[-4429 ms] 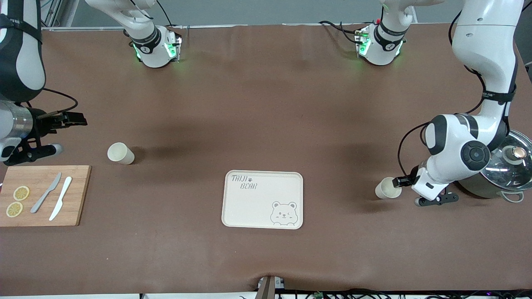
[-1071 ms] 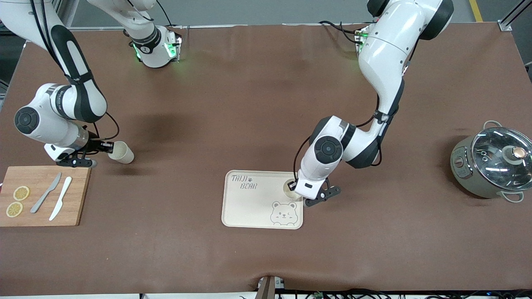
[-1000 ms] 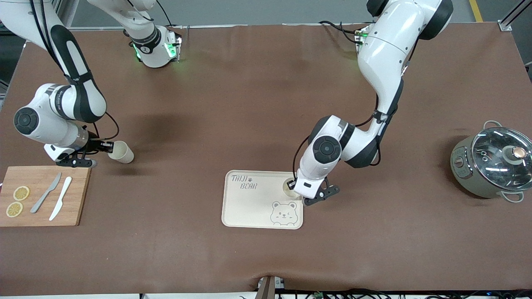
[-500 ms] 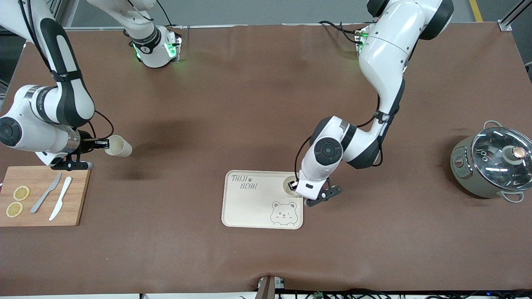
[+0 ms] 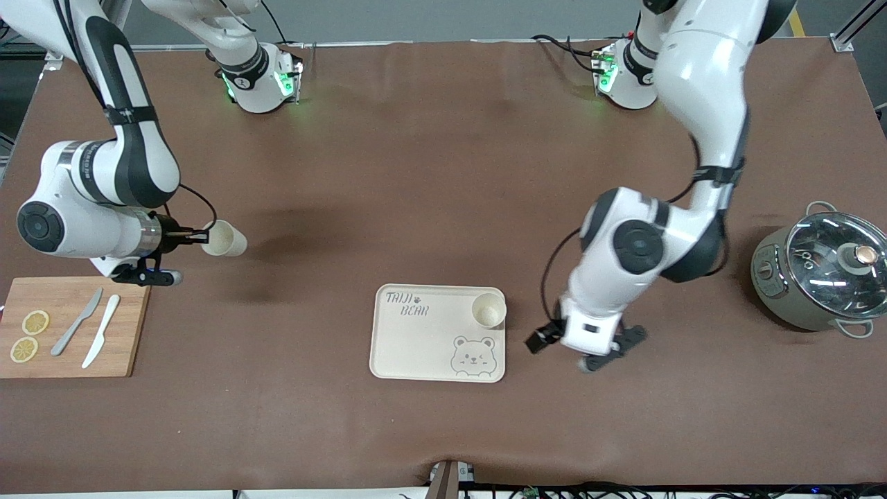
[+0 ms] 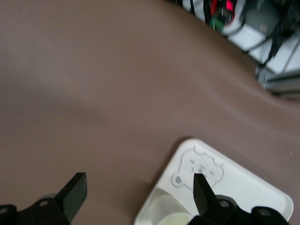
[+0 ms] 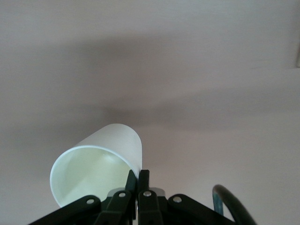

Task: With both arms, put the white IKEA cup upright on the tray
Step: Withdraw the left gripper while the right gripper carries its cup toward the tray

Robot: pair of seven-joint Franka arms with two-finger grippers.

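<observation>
One white cup (image 5: 488, 310) already stands upright in the corner of the bear tray (image 5: 416, 346) toward my left arm's end, mouth up, plain and smooth. My left pincer (image 5: 547, 339) hangs over the bare worktop (image 5: 443, 173) just beside that tray edge, fingers spread apart and empty. My right pincer (image 5: 197, 237) is pinched on the rim of the second white cup (image 5: 225, 239), tipped on its side over the worktop near the cutting board (image 5: 132, 326). That one is left to deliver.
</observation>
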